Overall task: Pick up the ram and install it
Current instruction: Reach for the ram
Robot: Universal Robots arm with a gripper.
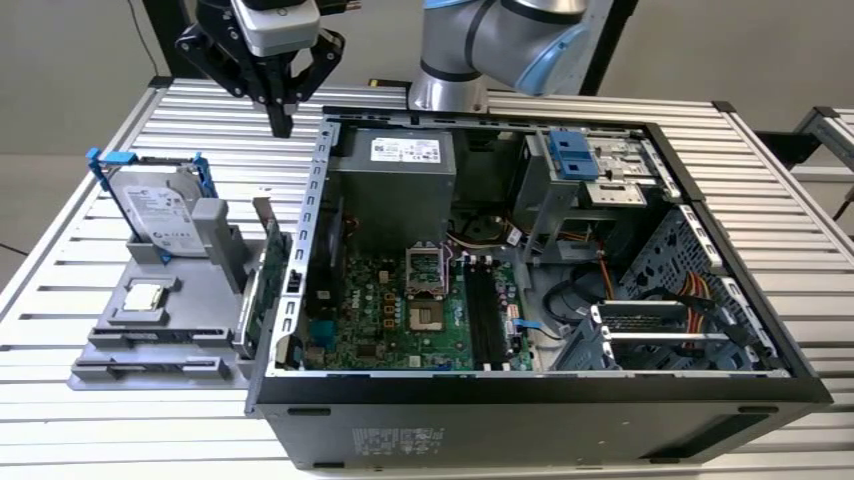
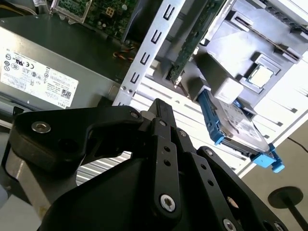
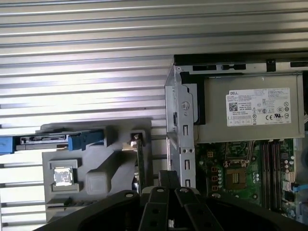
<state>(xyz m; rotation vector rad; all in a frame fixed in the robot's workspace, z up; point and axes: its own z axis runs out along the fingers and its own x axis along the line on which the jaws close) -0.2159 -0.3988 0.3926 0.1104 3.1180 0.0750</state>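
Slatted metal desk (image 1: 781,200): end effector (image 1: 280,128) pressed together, holding nothing.
Where the ram lies I cannot tell. The end effector hangs over the desk, just beside the open computer case (image 1: 534,405) and near the grey holder (image 1: 107,352) with the hard drive (image 1: 154,210).

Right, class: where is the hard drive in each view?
Exterior view: hard drive upright on the grey holder, the exterior view's left.
Second wrist view: hard drive, blue-railed, near the processor chip.
First wrist view: hard drive edge-on, near that chip.
Shared landmark: the processor chip.
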